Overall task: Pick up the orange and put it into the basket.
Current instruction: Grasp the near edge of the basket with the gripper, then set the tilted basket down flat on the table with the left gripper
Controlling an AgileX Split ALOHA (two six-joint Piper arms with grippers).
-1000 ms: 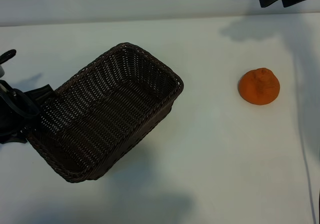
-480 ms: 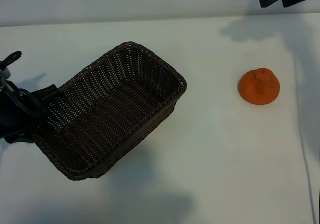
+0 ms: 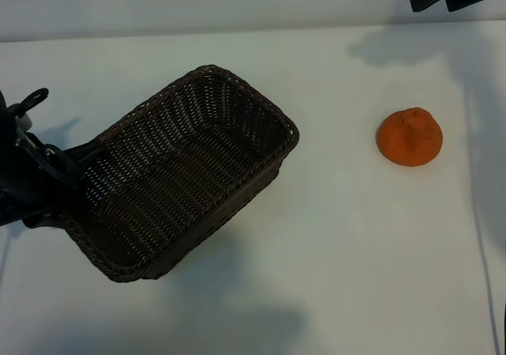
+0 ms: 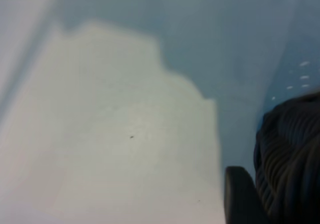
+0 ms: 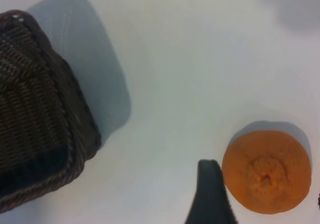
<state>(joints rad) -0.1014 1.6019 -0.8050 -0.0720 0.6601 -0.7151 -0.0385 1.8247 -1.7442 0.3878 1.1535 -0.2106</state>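
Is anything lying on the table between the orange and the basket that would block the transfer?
Nothing visible does. The orange sits alone at the exterior view's right, and only bare table lies between it and the basket, which is empty inside. The left tool is at the basket's far end, away from that path.

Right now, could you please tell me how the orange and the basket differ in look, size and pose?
The orange is small, round and bright; the basket is far larger, rectangular, dark-brown wicker. The orange sits free on the table's right side, knob upward; the basket lies askew on the left, with the left gripper at its end. Both rest on the white table, well apart.
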